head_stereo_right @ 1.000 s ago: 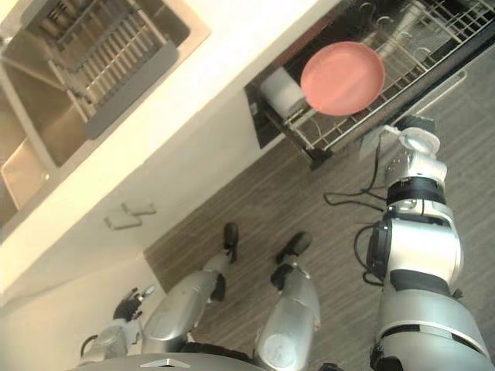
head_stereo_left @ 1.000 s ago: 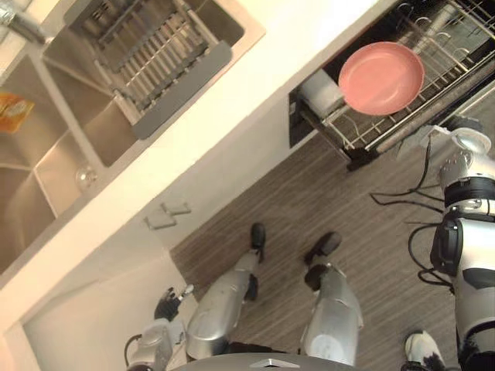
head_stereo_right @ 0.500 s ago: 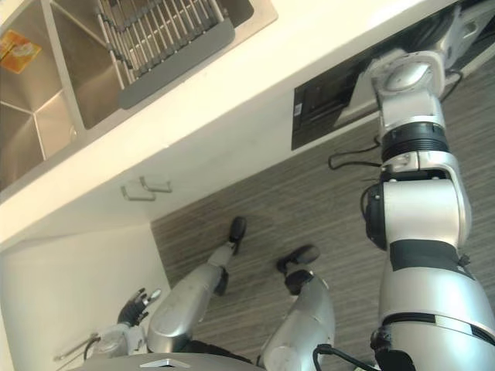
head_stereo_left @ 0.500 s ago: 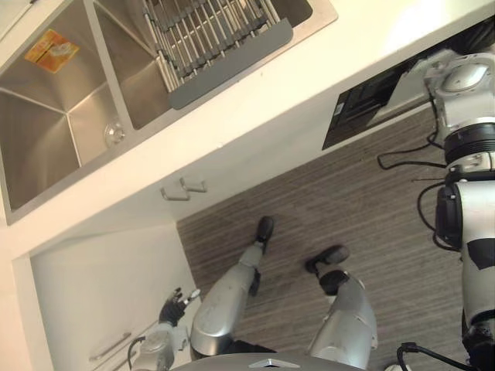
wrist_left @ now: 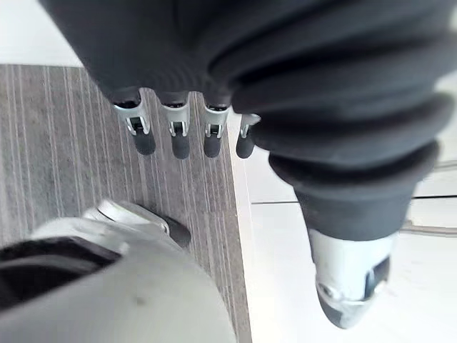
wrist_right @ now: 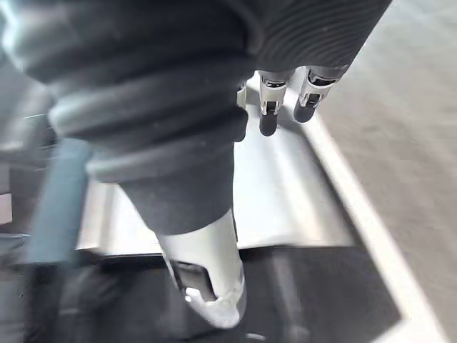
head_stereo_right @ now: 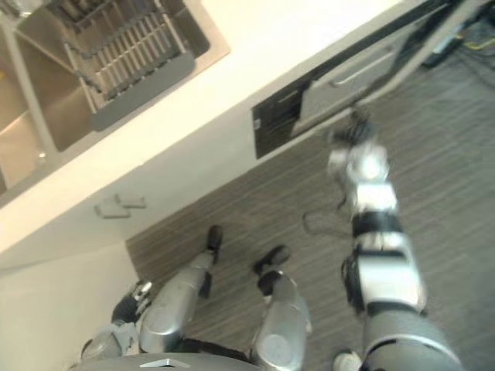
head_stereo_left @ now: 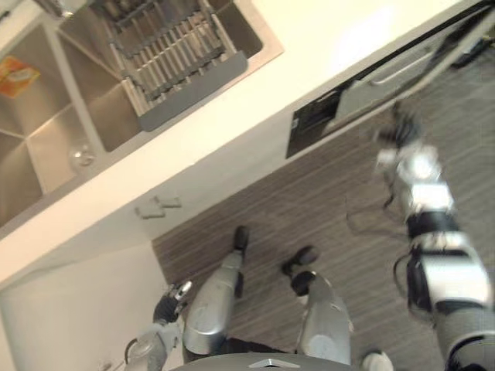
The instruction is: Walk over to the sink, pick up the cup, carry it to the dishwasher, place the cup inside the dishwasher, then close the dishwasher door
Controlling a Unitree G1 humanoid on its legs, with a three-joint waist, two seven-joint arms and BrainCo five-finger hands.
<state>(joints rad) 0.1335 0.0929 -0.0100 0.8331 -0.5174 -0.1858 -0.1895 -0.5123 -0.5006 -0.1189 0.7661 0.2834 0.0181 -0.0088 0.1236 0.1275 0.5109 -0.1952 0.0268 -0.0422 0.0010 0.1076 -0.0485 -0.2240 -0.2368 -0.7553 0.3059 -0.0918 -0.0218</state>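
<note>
Right hand is up by the dishwasher door, which stands open under the bench. Its wrist view adds what the head views blur: fingers straight and empty, silver panel just past them. Left hand hangs low beside the white cabinet, fingers loose, nothing held. The head view catches what looks like a clear cup down in the sink.
</note>
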